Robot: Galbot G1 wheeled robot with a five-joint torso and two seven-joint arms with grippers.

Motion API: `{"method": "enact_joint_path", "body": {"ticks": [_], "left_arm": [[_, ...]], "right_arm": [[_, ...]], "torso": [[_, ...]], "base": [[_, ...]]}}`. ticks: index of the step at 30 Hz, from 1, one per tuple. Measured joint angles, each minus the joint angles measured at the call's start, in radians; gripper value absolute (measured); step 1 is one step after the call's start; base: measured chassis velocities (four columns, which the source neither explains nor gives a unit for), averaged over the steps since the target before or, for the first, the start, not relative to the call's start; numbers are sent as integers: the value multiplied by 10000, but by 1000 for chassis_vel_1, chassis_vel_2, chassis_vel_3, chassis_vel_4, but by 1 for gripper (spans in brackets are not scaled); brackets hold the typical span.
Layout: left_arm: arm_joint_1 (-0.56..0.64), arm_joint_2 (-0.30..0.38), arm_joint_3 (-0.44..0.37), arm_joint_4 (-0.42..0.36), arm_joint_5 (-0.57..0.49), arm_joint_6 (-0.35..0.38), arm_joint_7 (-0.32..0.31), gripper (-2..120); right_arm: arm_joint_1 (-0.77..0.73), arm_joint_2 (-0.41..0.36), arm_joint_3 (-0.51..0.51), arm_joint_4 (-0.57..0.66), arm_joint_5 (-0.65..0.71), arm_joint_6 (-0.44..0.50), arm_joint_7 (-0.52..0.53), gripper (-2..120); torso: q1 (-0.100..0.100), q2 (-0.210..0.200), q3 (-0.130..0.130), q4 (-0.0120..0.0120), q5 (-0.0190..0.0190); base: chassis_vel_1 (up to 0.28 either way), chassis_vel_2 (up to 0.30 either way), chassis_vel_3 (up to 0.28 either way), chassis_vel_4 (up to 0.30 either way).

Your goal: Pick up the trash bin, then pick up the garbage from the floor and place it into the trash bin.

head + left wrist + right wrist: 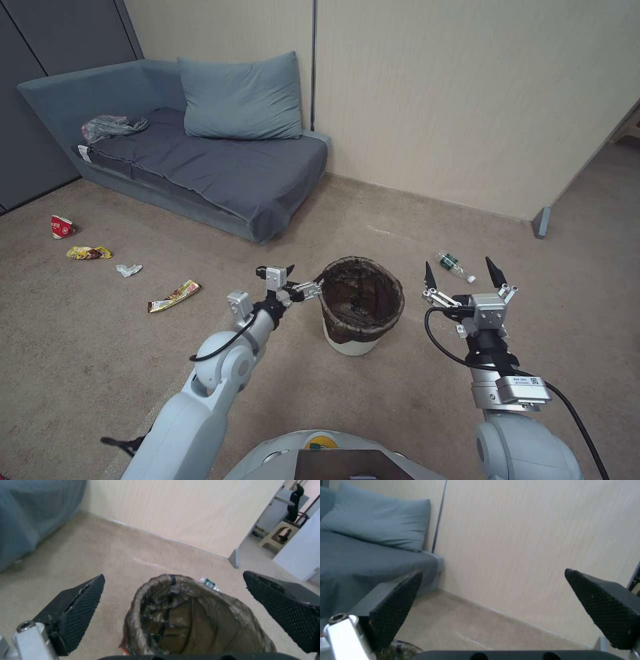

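On your far left, 4 pieces of garbage (87, 253) dot the carpet (80, 347) before the sofa (200, 160). Your left gripper (173, 592) is spread wide beside the trash bin (360, 307), fingers pointing toward its rim. Your right gripper (464, 275) hangs open near a small bottle (456, 266).

The trash bin (352, 343) is smooth white plastic, lined with a thin, glossy, crinkled brown bag (186, 620). The left gripper (173, 597) has matt black fingers (80, 605) with diamond-textured rubbery pads. The floor (100, 360) is rough beige carpet, and the sofa (220, 167) is matt grey-blue cloth.
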Motion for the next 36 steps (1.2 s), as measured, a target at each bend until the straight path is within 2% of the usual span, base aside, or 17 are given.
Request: {"method": "enact_joint_path", "body": {"ticks": [6, 10, 22, 36], "left_arm": [[-643, -336, 471, 1015, -93, 28, -283, 99], [-704, -557, 491, 1305, 3, 7, -429, 99], [-809, -869, 700, 1957, 202, -5, -442, 99], [-917, -1114, 523, 2474, 466, 185, -967, 98]], "right_arm": [[106, 0, 214, -195, -1, -41, 212, 100], [132, 0, 262, -243, -2, -70, 269, 100], [153, 0, 59, -462, -277, -35, 228, 100], [159, 0, 43, -482, -311, 15, 198, 100]], "torso": [[0, 0, 0, 0, 1], [0, 0, 0, 1, 1], [0, 0, -1, 1, 0], [0, 0, -1, 2, 0]], "base": [[0, 0, 0, 0], [0, 0, 0, 0], [0, 0, 0, 0], [0, 0, 0, 0]]}}
